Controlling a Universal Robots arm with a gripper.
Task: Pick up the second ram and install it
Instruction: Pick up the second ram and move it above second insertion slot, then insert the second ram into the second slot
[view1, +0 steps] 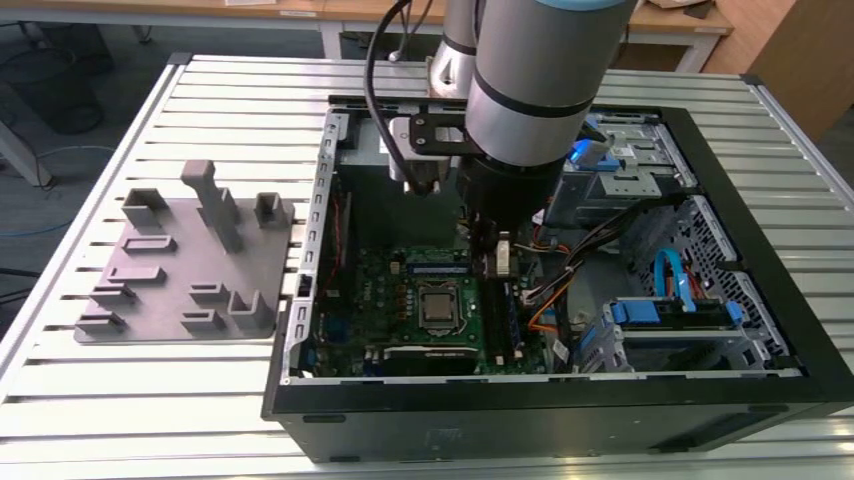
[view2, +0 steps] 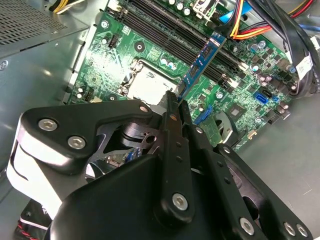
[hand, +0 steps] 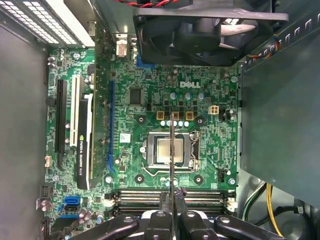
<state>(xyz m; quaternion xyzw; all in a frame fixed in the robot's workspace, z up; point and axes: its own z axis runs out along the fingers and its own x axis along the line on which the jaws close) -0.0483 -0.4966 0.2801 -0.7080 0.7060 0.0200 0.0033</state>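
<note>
Downward, gripper (hand: 171, 199) pinches second ram (view2: 201, 67) — over motherboard (hand: 150, 105).

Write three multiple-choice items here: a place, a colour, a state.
1. The grey plastic fixture block stands: A on a shelf; B on the slatted metal table, at the exterior view's left of the black computer case; C inside it.
2. The flat motherboard is: A red; B white; C green.
3. The black gripper is: A shut on the thin flat memory stick; B open, empty; C around a cable.
B: it rests on the slats. C: green in both wrist views. A: it pinches the stick.
</note>
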